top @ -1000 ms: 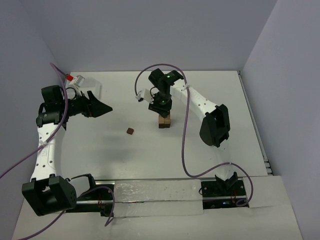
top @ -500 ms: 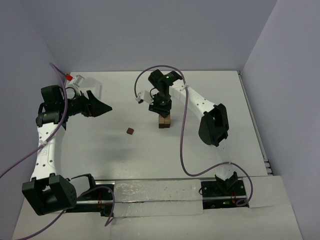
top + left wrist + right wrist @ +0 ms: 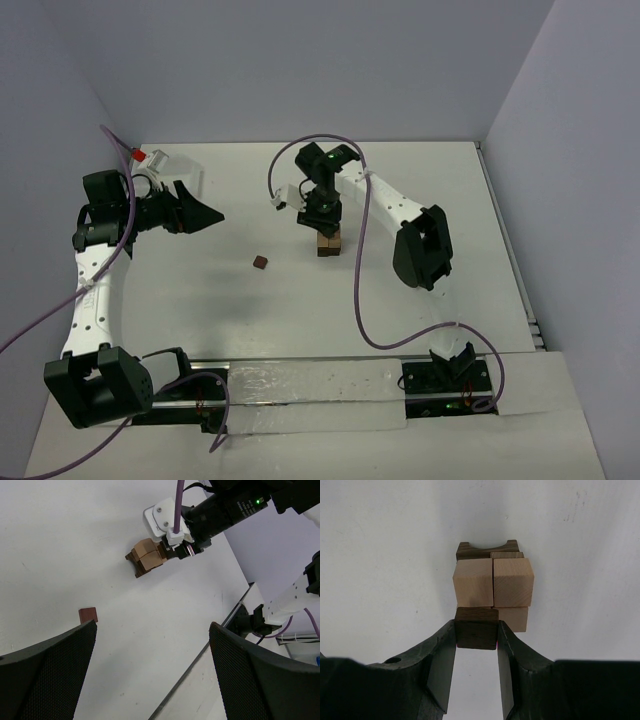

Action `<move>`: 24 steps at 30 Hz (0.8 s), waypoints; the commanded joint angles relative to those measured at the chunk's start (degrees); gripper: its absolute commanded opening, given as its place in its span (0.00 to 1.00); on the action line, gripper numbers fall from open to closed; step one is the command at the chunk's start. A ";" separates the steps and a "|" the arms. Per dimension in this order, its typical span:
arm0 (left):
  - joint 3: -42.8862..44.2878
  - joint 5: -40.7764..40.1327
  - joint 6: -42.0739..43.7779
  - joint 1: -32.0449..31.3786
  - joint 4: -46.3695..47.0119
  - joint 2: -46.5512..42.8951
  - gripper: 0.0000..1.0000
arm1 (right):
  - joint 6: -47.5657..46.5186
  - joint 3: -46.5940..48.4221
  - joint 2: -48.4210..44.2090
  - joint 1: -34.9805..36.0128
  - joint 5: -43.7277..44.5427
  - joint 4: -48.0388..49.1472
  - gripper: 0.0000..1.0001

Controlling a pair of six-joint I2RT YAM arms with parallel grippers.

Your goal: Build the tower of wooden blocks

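Note:
The tower (image 3: pixel 329 243) stands mid-table, a compact stack of tan and dark brown wood blocks. It also shows in the left wrist view (image 3: pixel 147 557) and the right wrist view (image 3: pixel 493 582). My right gripper (image 3: pixel 476 630) is shut on a dark brown cube (image 3: pixel 476 627), held beside the tower's top tan cubes; from above the gripper (image 3: pixel 322 218) sits right over the stack. A loose reddish-brown cube (image 3: pixel 261 262) lies left of the tower, also in the left wrist view (image 3: pixel 88 614). My left gripper (image 3: pixel 205 217) is open and empty, far left.
A white bracket with a red cable plug sits at the back left on the left arm. The purple cable (image 3: pixel 365 270) loops around the right arm. A metal rail (image 3: pixel 300 385) runs along the near edge.
The right arm has shifted slightly over the tower with the dark cube in its fingers. The left arm and the loose cube have not moved.

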 commanded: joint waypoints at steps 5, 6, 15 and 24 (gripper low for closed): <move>2.71 1.76 -0.09 0.54 2.45 0.13 0.99 | -1.13 2.45 0.76 -0.63 0.30 0.88 0.24; 2.70 1.79 0.03 0.60 2.38 0.07 0.99 | -1.19 2.40 0.83 -0.63 0.31 1.00 0.25; 2.82 2.24 0.08 0.77 2.11 -0.02 0.99 | -1.32 2.42 1.35 -0.63 1.04 1.74 0.28; 2.71 2.37 0.12 0.95 2.21 0.05 0.99 | -1.25 2.50 1.78 -0.72 1.34 2.24 0.36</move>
